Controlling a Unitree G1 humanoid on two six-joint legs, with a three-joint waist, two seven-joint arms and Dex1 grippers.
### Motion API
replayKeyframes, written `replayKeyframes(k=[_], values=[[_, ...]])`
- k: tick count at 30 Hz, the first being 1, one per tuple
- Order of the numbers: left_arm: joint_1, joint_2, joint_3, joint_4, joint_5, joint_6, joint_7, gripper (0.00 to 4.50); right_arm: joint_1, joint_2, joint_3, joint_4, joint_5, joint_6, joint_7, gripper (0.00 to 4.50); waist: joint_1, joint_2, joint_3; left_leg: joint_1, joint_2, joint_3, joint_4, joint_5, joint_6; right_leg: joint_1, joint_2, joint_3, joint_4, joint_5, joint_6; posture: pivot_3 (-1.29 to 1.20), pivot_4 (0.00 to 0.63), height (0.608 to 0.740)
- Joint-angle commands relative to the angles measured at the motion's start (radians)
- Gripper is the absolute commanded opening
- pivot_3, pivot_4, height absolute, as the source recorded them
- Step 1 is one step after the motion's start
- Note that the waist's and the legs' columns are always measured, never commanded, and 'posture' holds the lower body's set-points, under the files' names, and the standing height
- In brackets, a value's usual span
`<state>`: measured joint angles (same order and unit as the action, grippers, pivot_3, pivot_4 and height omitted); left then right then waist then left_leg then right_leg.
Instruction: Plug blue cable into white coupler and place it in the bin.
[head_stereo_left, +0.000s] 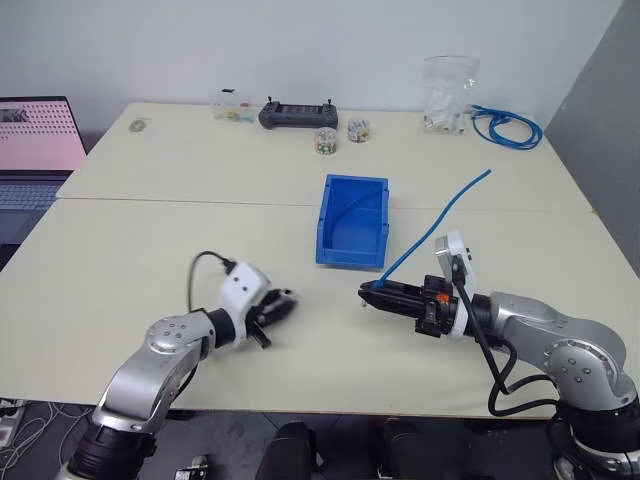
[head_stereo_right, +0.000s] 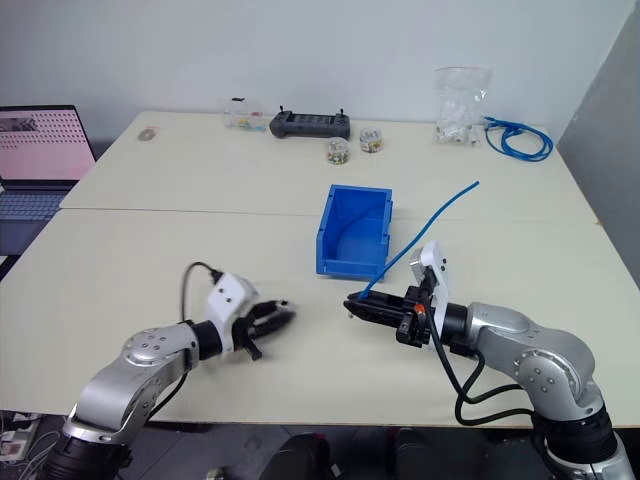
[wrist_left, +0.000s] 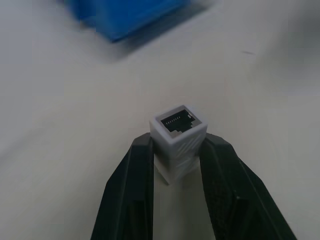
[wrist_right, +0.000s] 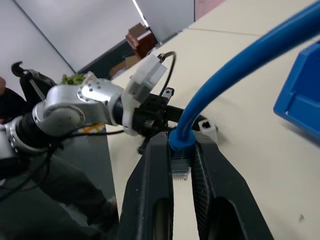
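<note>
Grippers (head_stereo_left: 288, 299) (head_stereo_left: 366, 292) face, apart, before bin (head_stereo_left: 352, 222)

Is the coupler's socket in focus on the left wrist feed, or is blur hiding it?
Left wrist view: the white coupler and its dark socket are sharp between the left gripper fingers; the bin behind is blurred.

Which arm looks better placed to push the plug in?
Probably the right. Its gripper holds the blue cable by its plug, aimed at the left gripper, which grips the white coupler, socket outward.
</note>
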<state>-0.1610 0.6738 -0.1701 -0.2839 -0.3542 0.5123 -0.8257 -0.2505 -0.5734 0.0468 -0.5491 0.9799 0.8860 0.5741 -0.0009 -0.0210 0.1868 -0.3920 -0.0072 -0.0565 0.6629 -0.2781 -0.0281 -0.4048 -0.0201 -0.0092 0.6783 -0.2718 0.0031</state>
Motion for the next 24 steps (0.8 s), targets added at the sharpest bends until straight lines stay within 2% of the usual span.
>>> replayKeyframes(k=[1, 4, 10, 17, 24], values=[[-0.077, 0.029, -0.075, 0.009, -0.004, -0.070, -0.189, 0.99, 0.019, -0.025, 0.024, -0.050, -0.084, -0.065, 0.045, 0.20, -0.002, 0.000, 0.000, 0.000, 0.000, 0.000, 0.000, 0.000, 0.000, 0.000, 0.000, 0.000, 0.000, 0.000, 0.000, 0.00, 0.150, 0.740], [-0.146, 0.046, -0.161, 0.079, 0.049, -0.143, -0.322, 0.99, 0.042, -0.041, 0.046, -0.065, -0.155, -0.113, 0.070, 0.20, -0.006, 0.000, 0.000, 0.000, 0.001, 0.000, 0.000, 0.000, 0.000, 0.000, 0.001, 0.000, 0.000, -0.001, 0.001, 0.00, 0.150, 0.740], [-0.220, 0.013, -0.241, 0.233, 0.154, -0.285, -0.401, 0.99, 0.066, -0.050, 0.103, -0.073, -0.287, -0.213, 0.110, 0.20, -0.009, 0.000, 0.000, 0.001, 0.001, 0.000, 0.000, 0.000, 0.000, 0.000, 0.001, 0.000, 0.001, -0.003, 0.004, 0.00, 0.150, 0.740], [-0.227, -0.016, -0.248, 0.274, 0.182, -0.338, -0.441, 0.99, 0.065, -0.027, 0.185, -0.026, -0.425, -0.333, 0.162, 0.20, -0.006, 0.000, 0.000, 0.001, 0.000, 0.000, 0.001, 0.000, 0.000, 0.000, 0.001, 0.000, 0.001, -0.003, 0.004, 0.00, 0.150, 0.740], [-0.227, -0.022, -0.247, 0.272, 0.191, -0.333, -0.460, 0.99, 0.036, 0.054, 0.284, 0.082, -0.539, -0.446, 0.215, 0.20, -0.007, 0.000, 0.000, 0.001, 0.000, 0.000, 0.001, 0.000, 0.000, 0.000, 0.001, 0.000, 0.001, -0.003, 0.004, 0.00, 0.150, 0.740]])
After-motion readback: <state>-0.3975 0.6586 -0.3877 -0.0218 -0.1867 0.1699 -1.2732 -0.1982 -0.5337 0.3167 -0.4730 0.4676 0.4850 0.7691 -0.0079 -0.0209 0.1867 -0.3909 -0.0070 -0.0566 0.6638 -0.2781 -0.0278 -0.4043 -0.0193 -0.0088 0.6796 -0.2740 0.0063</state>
